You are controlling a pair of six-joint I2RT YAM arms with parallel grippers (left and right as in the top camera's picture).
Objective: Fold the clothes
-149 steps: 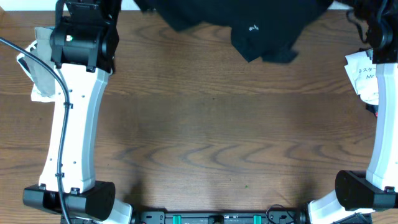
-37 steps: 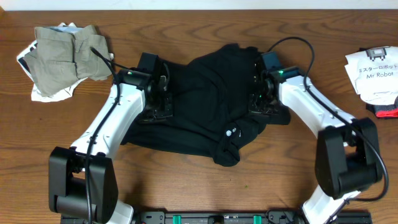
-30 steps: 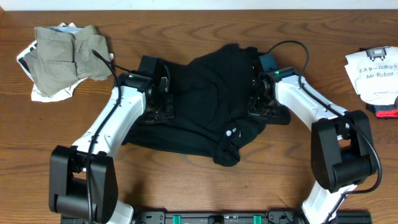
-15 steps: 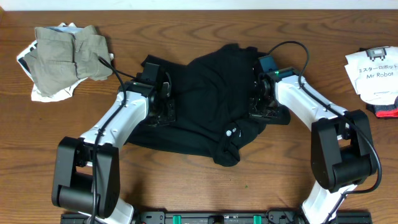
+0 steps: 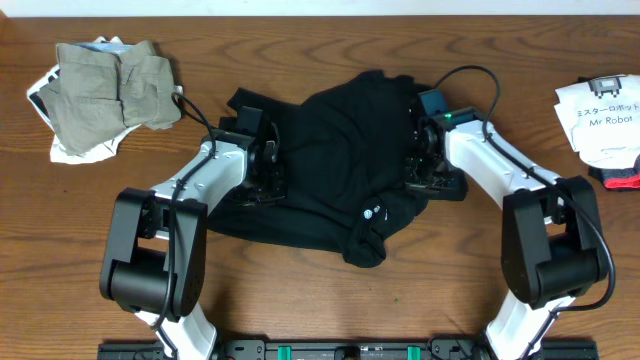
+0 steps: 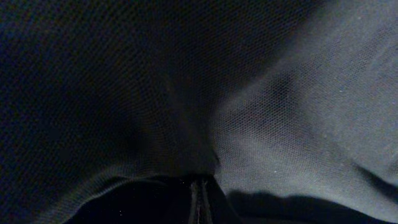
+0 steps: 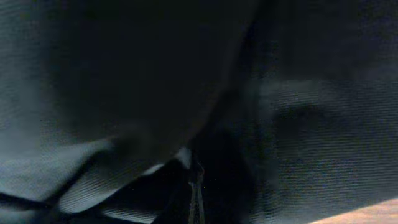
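Overhead only: black shirt (image 5: 330,150) crumpled, long axis left-right, white mark (image 5: 370,212) nearside.
Wrist views only: left tool (image 6: 199,200), right tool (image 7: 196,186) pinched shut on its cloth.

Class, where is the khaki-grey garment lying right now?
Overhead view: the khaki-grey garment lies folded on a white cloth, far left, apart from the black shirt.

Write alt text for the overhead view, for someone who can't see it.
A crumpled black shirt lies on the table, the left hand and right hand each pinching one side. A khaki garment sits far left, a white printed garment far right.
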